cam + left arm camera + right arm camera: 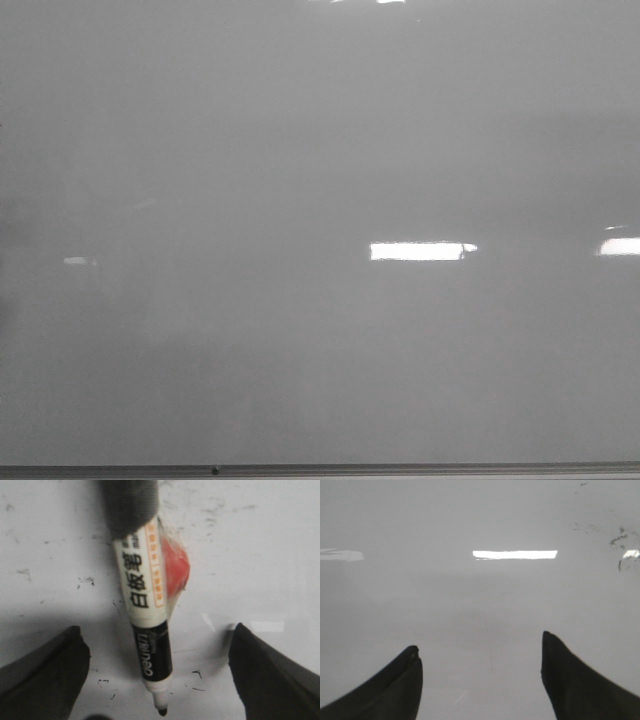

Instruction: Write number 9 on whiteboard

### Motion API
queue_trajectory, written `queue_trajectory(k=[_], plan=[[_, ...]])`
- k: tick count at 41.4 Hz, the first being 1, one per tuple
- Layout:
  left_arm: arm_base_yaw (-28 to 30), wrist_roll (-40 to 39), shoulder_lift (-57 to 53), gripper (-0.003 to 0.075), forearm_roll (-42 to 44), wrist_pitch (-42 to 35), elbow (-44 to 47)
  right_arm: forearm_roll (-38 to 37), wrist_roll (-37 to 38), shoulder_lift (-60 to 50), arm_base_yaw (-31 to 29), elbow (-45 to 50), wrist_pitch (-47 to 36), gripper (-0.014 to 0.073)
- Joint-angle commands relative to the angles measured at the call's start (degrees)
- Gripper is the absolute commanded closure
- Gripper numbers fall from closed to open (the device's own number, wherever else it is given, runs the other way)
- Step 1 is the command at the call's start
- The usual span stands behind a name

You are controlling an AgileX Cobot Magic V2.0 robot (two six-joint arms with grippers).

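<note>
The whiteboard (300, 160) fills the front view, glossy grey-white, with a thin metal strip (400, 468) along its lower edge. No number 9 shows on it, and neither arm appears in that view. In the left wrist view my left gripper (157, 626) is open, its dark fingers (45, 675) wide apart. A whiteboard marker (147, 610) with a white and black barrel lies between them, touching neither finger, its bare black tip (162, 711) pointing towards the wrist. My right gripper (479, 640) is open and empty over a glossy white surface (480, 595).
A dark object (130, 505) covers the marker's far end and a red piece (177, 567) sits beside the barrel. The white surface under the left gripper carries small black smudges (85, 581). Bright rectangular light reflections (415, 251) lie on the board. More smudges (620, 537) show in the right wrist view.
</note>
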Motion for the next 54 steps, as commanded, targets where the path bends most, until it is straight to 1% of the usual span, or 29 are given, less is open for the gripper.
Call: queue_trajectory(k=[1, 10, 12, 18, 21, 25, 29, 33, 38, 40, 42, 45, 50, 54], plan=[[-0.12, -0.58, -1.36, 0.0299, -0.52, -4.22, -1.75, -0.46, 0.0, 1.0, -0.41, -1.79, -4.13, 0.0067], [-0.12, -0.47, -1.36, 0.0531, -0.52, -4.22, -1.75, -0.46, 0.0, 1.0, -0.41, -1.79, -4.13, 0.0067], [-0.12, -0.37, -1.36, 0.0594, -0.52, -4.22, -1.75, -0.46, 0.0, 1.0, -0.41, -1.79, -4.13, 0.0067], [-0.12, -0.37, -2.11, 0.0708, -0.52, -2.86, -1.75, -0.46, 0.0, 1.0, -0.41, -1.79, -4.13, 0.0067], [-0.12, -0.37, -3.63, 0.0739, -0.63, -0.86, -1.75, -0.46, 0.0, 1.0, -0.41, -1.79, -4.13, 0.0067], [-0.12, -0.37, -7.74, 0.0739, -0.8, 2.71, -1.88, -0.46, 0.0, 1.0, -0.41, -1.79, -4.25, 0.0067], [-0.12, -0.47, -12.3, 0.0739, -3.18, 11.7, -3.93, -0.46, 0.0, 1.0, -0.41, -1.79, -4.37, 0.0067], [-0.12, -0.47, -16.03, 0.0739, -4.97, 23.44, -7.76, -0.46, 0.0, 1.0, -0.41, -1.85, -3.97, 0.0067], [-0.12, 0.8, -17.62, 0.0739, -4.97, 42.64, -14.04, -0.4, 0.0, 1.36, -0.41, -2.51, -2.58, 0.0067], [-0.66, 3.93, -17.62, 0.0739, -4.97, 49.65, -16.87, -0.4, 0.0, 2.07, -0.3, -3.17, -1.46, 0.0067], [-2.03, 8.23, -17.62, 0.0739, -6.17, 54.85, -19.42, -0.4, 0.0, 3.37, -0.22, -4.26, 0.05, 0.0067], [-4.23, 13.24, -17.62, 0.0739, -8.92, 59.34, -21.6, 0.67, -1.33, 5.84, -0.12, -5.86, 1.65, 0.0067], [-9.28, 25.39, -17.62, 0.0739, -15.9, 61.66, -23.41, 5.86, -5.97, 9.7, -0.12, -8.23, 4.49, 0.0068], [-14.79, 38.42, -17.62, 0.0739, -22.15, 62.14, -23.41, 13.0, -13.57, 12.54, 0.82, -10.1, 7.87, 0.0068]])
